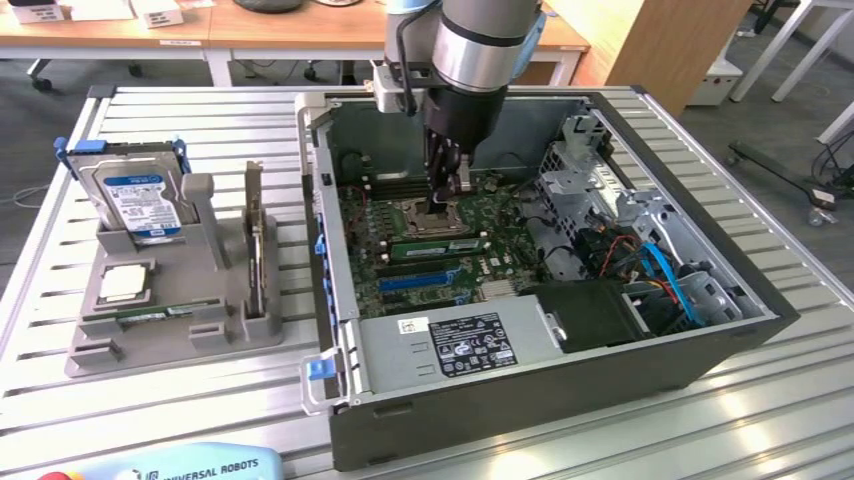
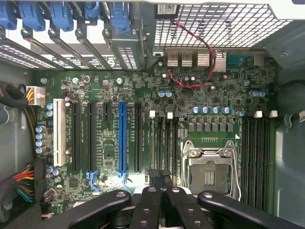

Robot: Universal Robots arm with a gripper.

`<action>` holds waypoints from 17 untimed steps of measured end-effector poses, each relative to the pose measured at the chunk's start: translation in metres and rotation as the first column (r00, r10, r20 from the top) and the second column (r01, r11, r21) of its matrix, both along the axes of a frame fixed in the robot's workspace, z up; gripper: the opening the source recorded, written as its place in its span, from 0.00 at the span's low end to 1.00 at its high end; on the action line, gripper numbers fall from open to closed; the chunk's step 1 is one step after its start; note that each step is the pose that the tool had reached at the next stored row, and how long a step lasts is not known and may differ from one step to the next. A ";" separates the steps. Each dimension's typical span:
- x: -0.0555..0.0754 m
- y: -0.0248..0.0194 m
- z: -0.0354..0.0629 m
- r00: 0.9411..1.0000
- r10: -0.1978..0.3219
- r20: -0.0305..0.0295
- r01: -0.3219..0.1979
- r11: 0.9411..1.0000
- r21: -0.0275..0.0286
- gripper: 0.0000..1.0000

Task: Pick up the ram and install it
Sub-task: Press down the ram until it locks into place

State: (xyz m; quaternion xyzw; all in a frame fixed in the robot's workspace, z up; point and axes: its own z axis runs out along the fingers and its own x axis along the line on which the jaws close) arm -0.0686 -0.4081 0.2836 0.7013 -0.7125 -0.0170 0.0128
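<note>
- The pincer [image 1: 447,192] hangs straight down inside the open computer case [image 1: 534,390], its tips low over the motherboard [image 1: 461,262], just beside the bare CPU socket [image 1: 430,213].
- Its black fingers [image 2: 162,183] are pressed together; in the wrist view they sit directly over the bank of memory slots [image 2: 162,138] next to the socket.
- Nothing is nipped between the tips.
- One ram [image 1: 435,243] stick, green with a pale label, lies seated in a slot on the motherboard, just in front of the socket as the exterior view shows it.
- A second green stick [image 1: 163,313] rests in a groove of the grey holder [image 1: 174,330] on the table [image 1: 54,400], at the exterior view's left, well apart from the pincer.
- The same holder carries an upright hard drive [image 1: 134,200] with a blue label, a square processor chip [image 1: 123,283] lying flat, and a thin expansion card [image 1: 254,240] standing on edge.
- A blue expansion slot crosses the board nearer the case's front edge, beside the labelled power supply [image 1: 461,345].
</note>
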 end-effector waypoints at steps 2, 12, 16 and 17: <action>0.000 0.0000 0.0000 1.000 0.000 0.000 0.000 1.000 0.000 0.10; 0.000 0.0000 -0.0055 1.000 0.000 0.000 0.000 1.000 0.000 0.10; 0.000 0.0000 -0.0099 1.000 0.000 0.000 0.000 1.000 0.000 0.10; 0.000 0.0000 -0.0112 1.000 0.000 0.000 0.000 1.000 0.000 0.10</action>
